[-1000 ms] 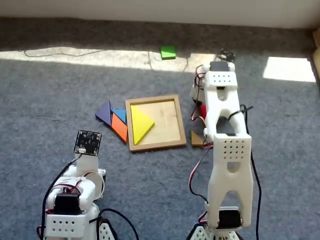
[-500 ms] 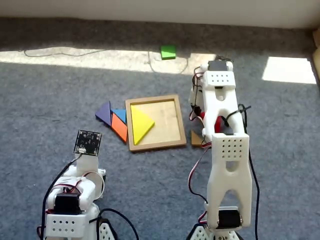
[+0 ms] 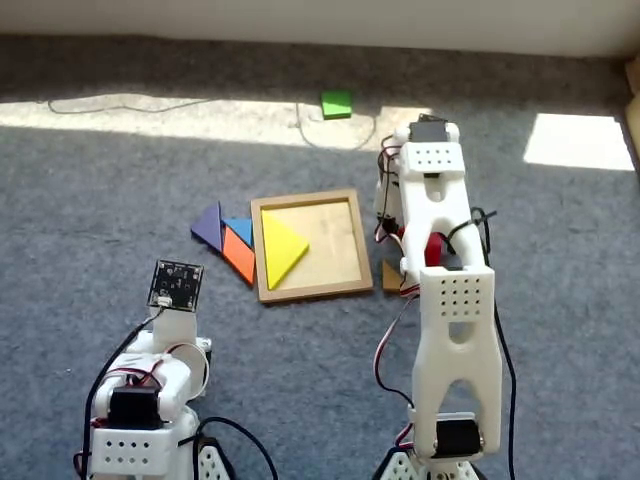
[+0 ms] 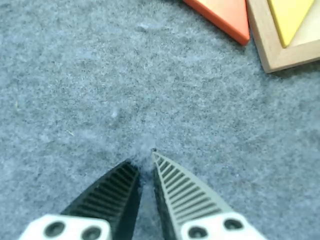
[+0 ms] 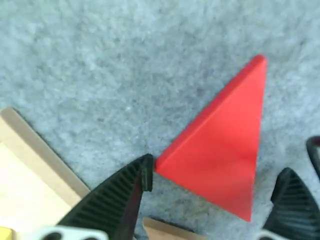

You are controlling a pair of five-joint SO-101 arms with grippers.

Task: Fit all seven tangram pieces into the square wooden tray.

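the right gripper point(image 5: 217, 176) hangs over the red triangle point(image 5: 220, 145), its jaws spread wide with the piece lying flat on the grey carpet point(image 5: 100, 60) between them. one fingertip sits just beside the triangle's nearer corner; whether it touches cannot be told. the other finger stands off past the opposite edge, apart from the piece. a corner of the square wooden tray point(image 5: 35, 150) lies close by, and the tip of a brown piece point(image 5: 165, 231) shows just beside the red one.

from above, the red triangle point(image 3: 432, 250) is partly hidden under the right arm, to the side of the tray point(image 3: 258, 250) away from the other arm, with the brown piece point(image 3: 392, 277) near the tray's corner there. a yellow triangle point(image 3: 280, 248) lies inside the tray. the orange piece point(image 3: 238, 255), blue piece point(image 3: 238, 228) and purple piece point(image 3: 208, 226) cluster against the tray's left side. a green piece point(image 3: 337, 103) sits well apart in the sunlit strip.

the left gripper point(image 4: 145, 162) points at bare carpet, jaws closed to a thin slit and holding nothing, with the orange piece point(image 4: 222, 15) and the tray corner point(image 4: 270, 50) well ahead of its tips.
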